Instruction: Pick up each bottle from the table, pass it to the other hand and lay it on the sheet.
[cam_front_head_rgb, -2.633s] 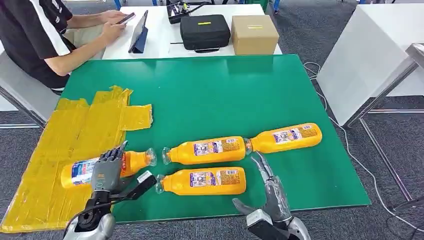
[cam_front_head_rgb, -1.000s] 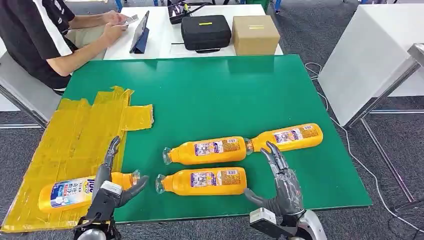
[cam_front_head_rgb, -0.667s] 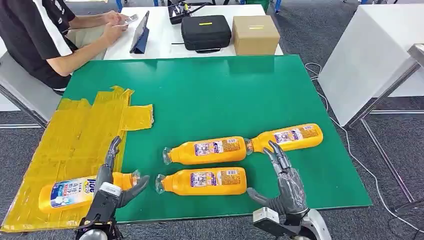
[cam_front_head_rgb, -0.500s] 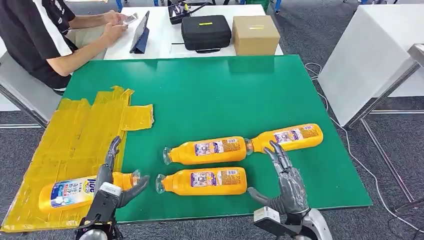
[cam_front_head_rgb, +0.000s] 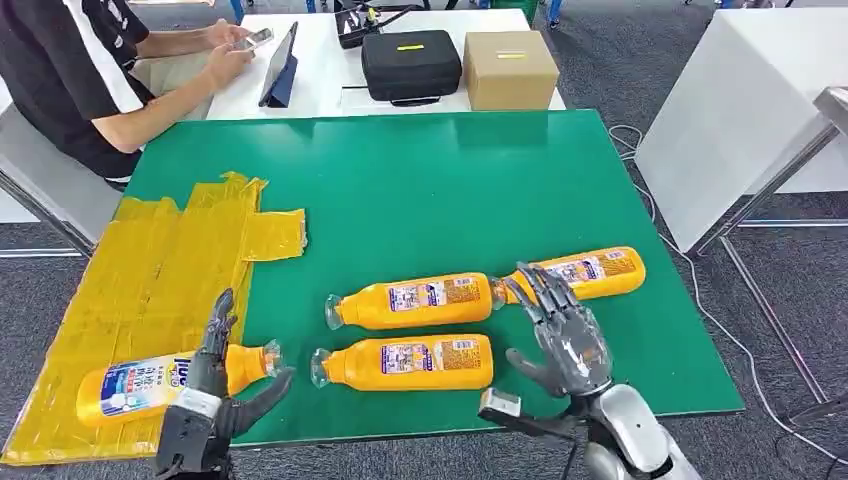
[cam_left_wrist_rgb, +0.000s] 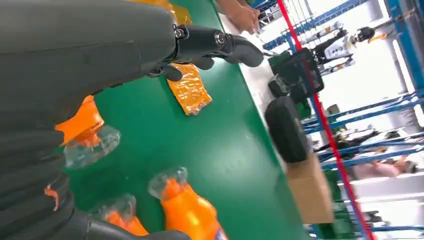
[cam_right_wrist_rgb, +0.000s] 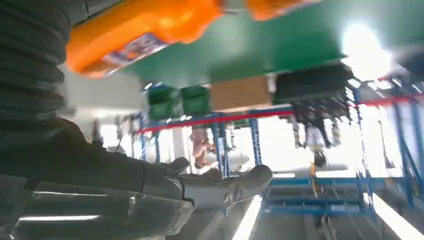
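One orange bottle (cam_front_head_rgb: 150, 380) with a blue label lies on the yellow sheet (cam_front_head_rgb: 150, 270), its clear cap (cam_left_wrist_rgb: 92, 145) poking onto the green table (cam_front_head_rgb: 430, 190). My left hand (cam_front_head_rgb: 203, 400) is open just beside that bottle's neck, holding nothing. Three more orange bottles lie on the table: a middle one (cam_front_head_rgb: 415, 300), a near one (cam_front_head_rgb: 408, 362) and a right one (cam_front_head_rgb: 585, 273). My right hand (cam_front_head_rgb: 565, 340) hovers open with spread fingers just right of the near bottle, over the spot where the middle and right bottles meet. The right wrist view has a bottle (cam_right_wrist_rgb: 145, 30) beyond the open hand (cam_right_wrist_rgb: 150, 185).
A person sits at the far left with a phone (cam_front_head_rgb: 250, 38). A white table behind holds a tablet (cam_front_head_rgb: 278, 65), a black case (cam_front_head_rgb: 410, 63) and a cardboard box (cam_front_head_rgb: 509, 68). Another white table (cam_front_head_rgb: 740, 110) stands to the right. The far half of the green table is bare but for part of the yellow sheet.
My left hand rose, open, from the bottle on the sheet. My right hand moved forward over the bottles.
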